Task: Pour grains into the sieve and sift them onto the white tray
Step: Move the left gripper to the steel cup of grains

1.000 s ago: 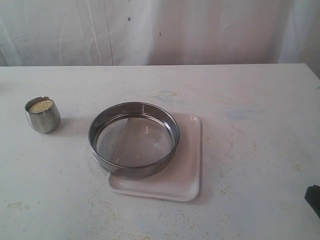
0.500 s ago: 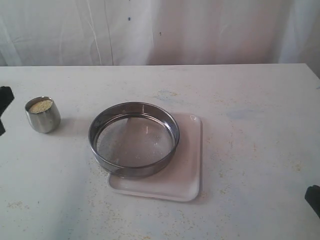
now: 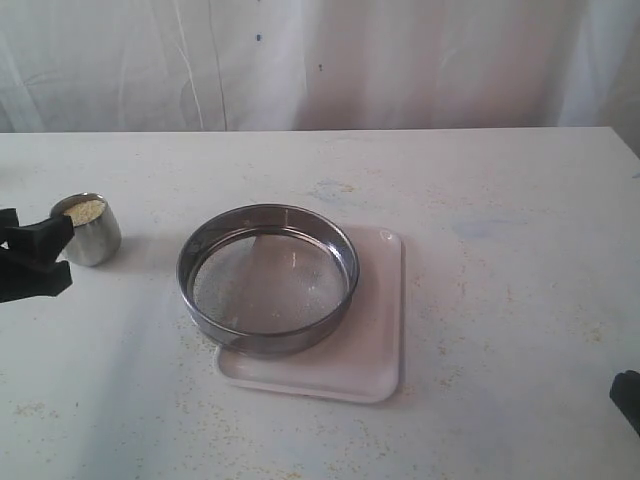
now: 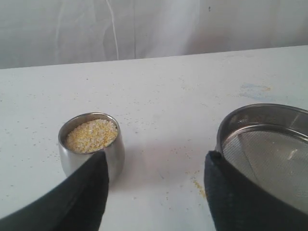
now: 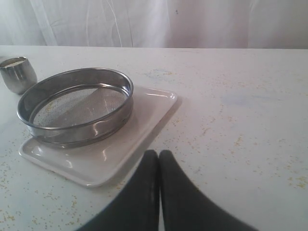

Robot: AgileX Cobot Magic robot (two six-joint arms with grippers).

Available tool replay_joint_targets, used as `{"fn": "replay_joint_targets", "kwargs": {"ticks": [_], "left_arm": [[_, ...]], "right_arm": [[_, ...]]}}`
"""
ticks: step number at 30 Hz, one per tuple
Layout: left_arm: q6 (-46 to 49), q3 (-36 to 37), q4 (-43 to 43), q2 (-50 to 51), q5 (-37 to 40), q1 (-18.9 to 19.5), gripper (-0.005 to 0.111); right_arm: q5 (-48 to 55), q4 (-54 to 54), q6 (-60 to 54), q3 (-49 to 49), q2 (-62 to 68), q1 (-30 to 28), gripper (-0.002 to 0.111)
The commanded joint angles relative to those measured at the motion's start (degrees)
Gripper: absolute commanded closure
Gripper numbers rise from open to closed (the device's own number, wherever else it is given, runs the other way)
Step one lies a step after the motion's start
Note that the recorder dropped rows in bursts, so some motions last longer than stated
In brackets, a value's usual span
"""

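The grains (image 3: 82,211) fill a small steel cup (image 3: 90,235) at the table's left. My left gripper (image 3: 66,253) is open, just left of the cup and nearer the camera. In the left wrist view the cup (image 4: 91,149) and grains (image 4: 91,135) stand beyond one finger (image 4: 89,192), not between the jaws of the gripper (image 4: 156,159). The sieve (image 3: 270,343) rests on the white tray (image 3: 375,340), overhanging its left edge, with only specks on its mesh. My right gripper (image 5: 159,154) is shut and empty, on the near right of the tray (image 5: 144,125).
Loose grains lie scattered over the white table (image 3: 500,200), thickest near the tray's front edge. A white curtain (image 3: 320,60) hangs behind the table. Only a dark bit of the right gripper (image 3: 628,395) shows at the exterior view's right edge.
My left gripper has come in from the left edge and moved right and nearer, up beside the cup, with its jaws open. The right gripper, cup, sieve and tray have not moved.
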Motion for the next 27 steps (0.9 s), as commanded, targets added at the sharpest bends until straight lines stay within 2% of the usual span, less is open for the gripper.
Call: {"fn": "replay_joint_targets", "kwargs": {"ticks": [1,5,9,11,14,16,22,27], "left_arm": [[0.40,0.29,0.08,3.65,-5.47,0.15,0.045],[-0.05,2.32,-0.17,1.38,-7.26,0.15,0.047],[-0.06,7.94,0.09,-9.11,-9.75,0.15,0.059],[-0.24,10.09,0.09,-16.53,-4.74,0.15,0.069],[-2.68,10.18,0.91,-25.89,9.14,0.15,0.074],[-4.03,9.67,1.33,-30.30,14.04,0.15,0.074],[-5.40,9.67,1.33,-35.32,15.65,0.15,0.073],[-7.17,9.67,0.62,-32.53,17.36,0.15,0.054]], "right_arm": [[-0.79,-0.15,-0.06,0.31,-0.38,-0.31,0.108],[-0.79,-0.15,-0.06,0.31,-0.38,-0.31,0.108],[-0.79,-0.15,-0.06,0.31,-0.38,-0.31,0.108],[-0.79,-0.15,-0.06,0.31,-0.38,-0.31,0.108],[-0.67,-0.15,-0.06,0.31,-0.38,-0.31,0.108],[-0.67,-0.15,-0.06,0.31,-0.38,-0.31,0.108],[-0.67,-0.15,-0.06,0.31,-0.38,-0.31,0.108],[-0.84,-0.15,-0.06,0.31,-0.38,-0.31,0.108]]}}
